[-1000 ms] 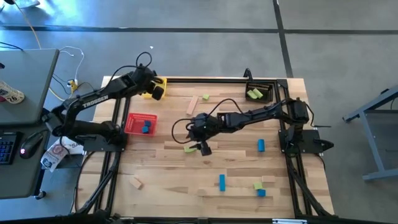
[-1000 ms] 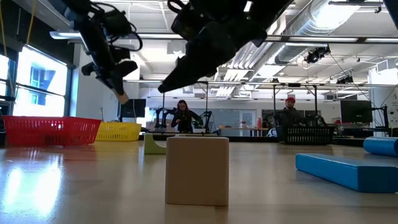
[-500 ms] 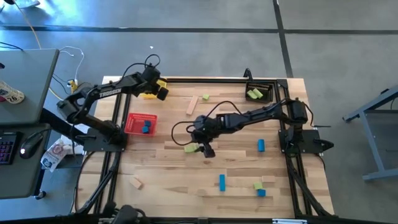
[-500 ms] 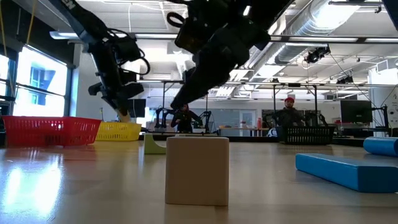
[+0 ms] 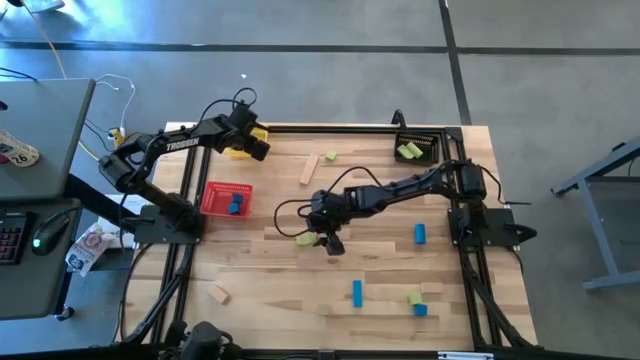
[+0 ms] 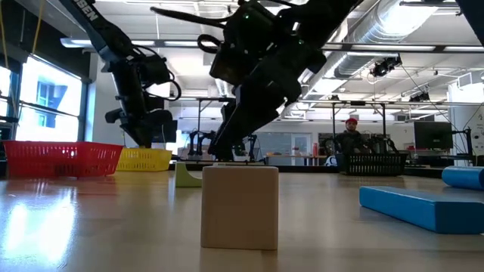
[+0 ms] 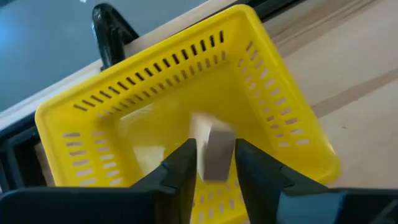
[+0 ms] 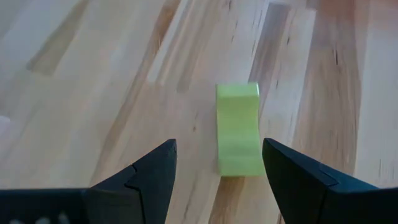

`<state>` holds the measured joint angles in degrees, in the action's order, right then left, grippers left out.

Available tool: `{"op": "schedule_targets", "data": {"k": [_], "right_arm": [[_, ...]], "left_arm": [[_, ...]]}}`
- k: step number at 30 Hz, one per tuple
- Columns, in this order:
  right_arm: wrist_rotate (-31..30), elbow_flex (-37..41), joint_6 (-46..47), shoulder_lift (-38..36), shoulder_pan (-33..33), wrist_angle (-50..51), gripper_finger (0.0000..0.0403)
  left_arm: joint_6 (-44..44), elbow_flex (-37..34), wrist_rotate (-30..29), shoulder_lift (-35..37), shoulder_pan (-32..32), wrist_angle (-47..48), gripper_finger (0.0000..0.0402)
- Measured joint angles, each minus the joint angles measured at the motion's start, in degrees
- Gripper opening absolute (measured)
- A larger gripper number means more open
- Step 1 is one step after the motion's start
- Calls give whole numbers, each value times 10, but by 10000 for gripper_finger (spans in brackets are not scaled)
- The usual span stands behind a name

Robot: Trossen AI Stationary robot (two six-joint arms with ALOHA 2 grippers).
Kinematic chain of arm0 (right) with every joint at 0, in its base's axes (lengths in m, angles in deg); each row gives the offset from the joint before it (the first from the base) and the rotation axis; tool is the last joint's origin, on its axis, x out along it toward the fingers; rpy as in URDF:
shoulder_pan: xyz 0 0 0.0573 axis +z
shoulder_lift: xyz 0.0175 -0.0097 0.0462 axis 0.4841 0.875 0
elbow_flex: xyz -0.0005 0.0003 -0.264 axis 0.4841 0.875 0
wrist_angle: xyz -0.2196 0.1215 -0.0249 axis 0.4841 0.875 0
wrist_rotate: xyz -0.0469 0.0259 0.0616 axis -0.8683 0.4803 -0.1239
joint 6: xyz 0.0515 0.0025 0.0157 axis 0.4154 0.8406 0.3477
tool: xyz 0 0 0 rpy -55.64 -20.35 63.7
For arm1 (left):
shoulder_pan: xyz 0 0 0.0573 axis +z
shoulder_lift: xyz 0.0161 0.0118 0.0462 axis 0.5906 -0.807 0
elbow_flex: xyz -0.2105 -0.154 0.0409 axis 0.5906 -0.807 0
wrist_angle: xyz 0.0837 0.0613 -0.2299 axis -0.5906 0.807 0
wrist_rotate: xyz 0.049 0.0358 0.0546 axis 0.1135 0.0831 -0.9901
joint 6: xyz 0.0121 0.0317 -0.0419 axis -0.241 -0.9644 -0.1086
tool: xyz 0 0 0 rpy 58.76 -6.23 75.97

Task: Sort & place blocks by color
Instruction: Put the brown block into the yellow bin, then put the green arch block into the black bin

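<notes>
My left gripper (image 5: 256,148) hangs over the yellow basket (image 5: 243,140) at the table's far left. In the left wrist view its fingers stand slightly apart, and a tan block (image 7: 216,151) shows blurred between their tips, above the basket's floor (image 7: 149,134). My right gripper (image 5: 325,241) is open at mid-table, low over a light green block (image 8: 238,127) that lies flat on the wood. The fingers stand on either side of it without touching. The same green block (image 5: 307,239) shows beside the gripper in the high view.
The red basket (image 5: 226,199) holds two blue blocks and the black basket (image 5: 418,148) holds green ones. Loose on the table are a tan bar (image 5: 310,168), a green block (image 5: 330,155), blue blocks (image 5: 420,233) (image 5: 357,292) and a tan block (image 5: 220,294). A tan cube (image 6: 240,206) stands near the low camera.
My left gripper has come down over the yellow basket, carrying the tan block. My right gripper has sunk toward the green block and tipped a little more downward. The green block has stayed in place.
</notes>
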<state>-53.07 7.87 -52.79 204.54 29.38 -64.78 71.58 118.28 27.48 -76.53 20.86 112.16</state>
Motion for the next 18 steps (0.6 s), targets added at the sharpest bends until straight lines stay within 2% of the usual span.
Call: {"op": "schedule_targets", "data": {"k": [8,13,18], "right_arm": [[-21,0,-1,9,0,-11,224],[-21,0,-8,9,0,-10,224],[-23,0,-12,9,0,-11,224]], "left_arm": [[-34,41,-1,0,0,38,141],[-53,89,3,7,-1,81,152],[-59,120,68,34,-1,90,150]]}}
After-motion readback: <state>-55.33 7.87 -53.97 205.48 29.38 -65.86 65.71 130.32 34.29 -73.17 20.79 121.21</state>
